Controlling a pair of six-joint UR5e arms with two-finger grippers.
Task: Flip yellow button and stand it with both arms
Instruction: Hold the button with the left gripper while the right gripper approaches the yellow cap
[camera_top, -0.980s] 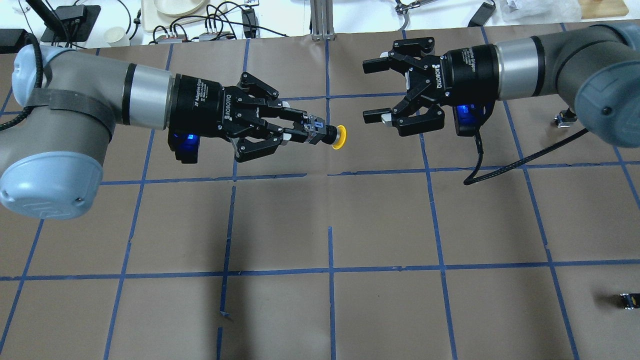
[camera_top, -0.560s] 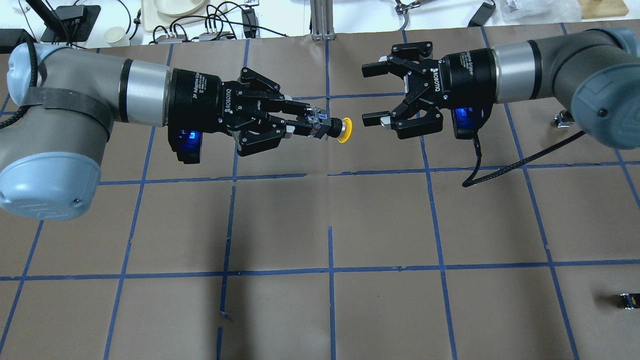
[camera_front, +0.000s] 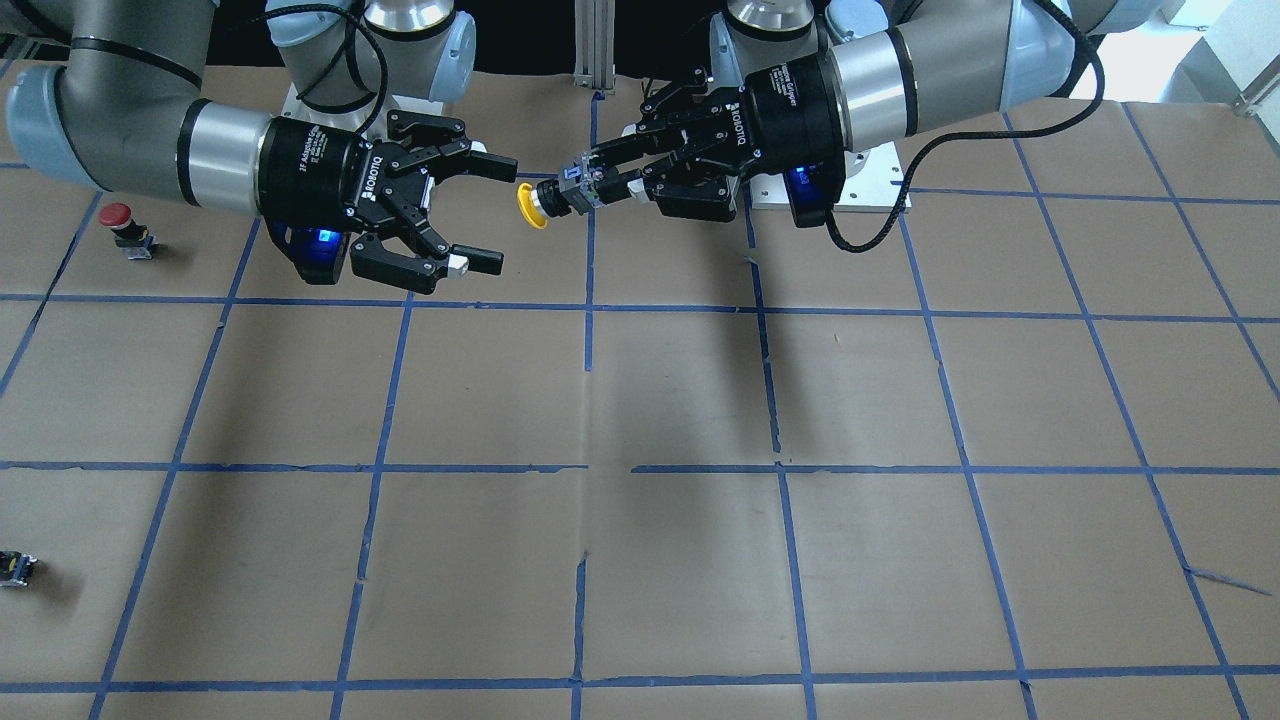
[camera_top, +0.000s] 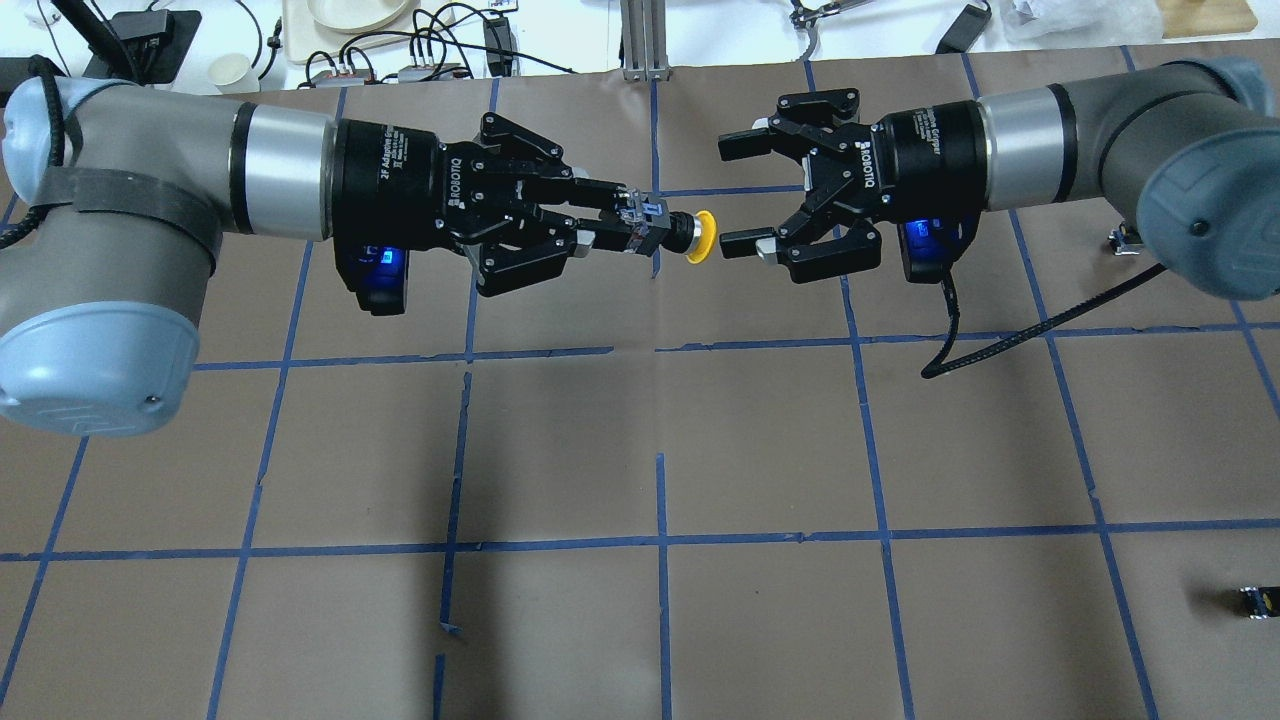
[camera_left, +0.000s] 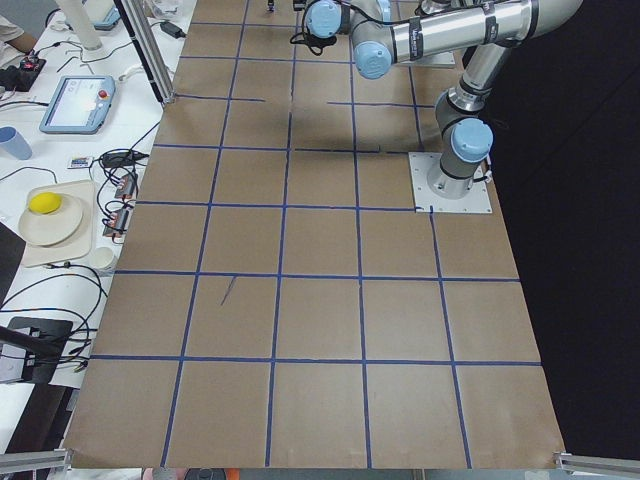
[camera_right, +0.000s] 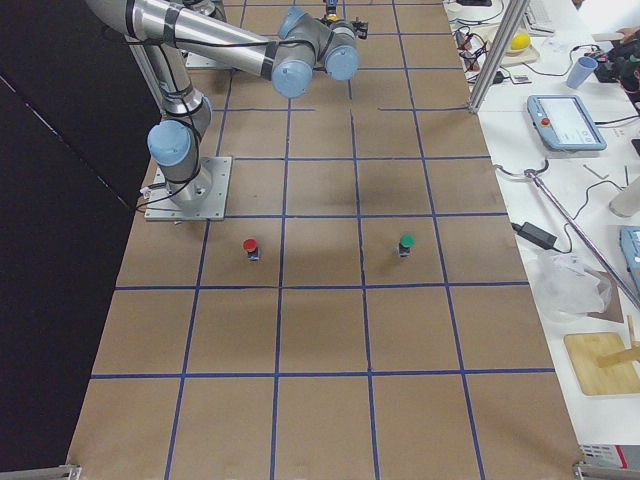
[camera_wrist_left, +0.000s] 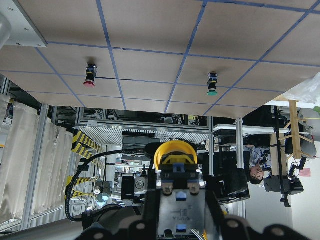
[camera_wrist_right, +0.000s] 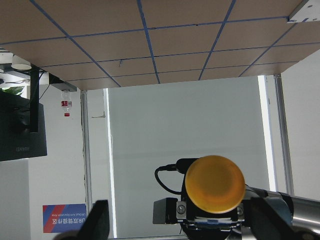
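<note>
My left gripper (camera_top: 628, 222) is shut on the black-grey body of the yellow button (camera_top: 700, 237) and holds it level above the table, cap toward the right gripper. My right gripper (camera_top: 737, 195) is open and empty, facing it; the cap sits just short of its near fingertip (camera_top: 735, 243). In the front view the left gripper (camera_front: 592, 183) holds the button (camera_front: 531, 205) before the open right gripper (camera_front: 493, 214). The left wrist view shows the button (camera_wrist_left: 174, 154) from behind. The right wrist view shows the cap (camera_wrist_right: 215, 184) between its fingers (camera_wrist_right: 97, 224).
A red-capped button (camera_front: 120, 220) stands on the brown gridded table (camera_top: 760, 450) under the right arm, and shows in the right side view (camera_right: 250, 247) beside a green-capped one (camera_right: 406, 243). The red-capped button stands near the table's right front.
My left gripper has raised the yellow button slightly, beside the right gripper. The right gripper has barely moved and stays open.
</note>
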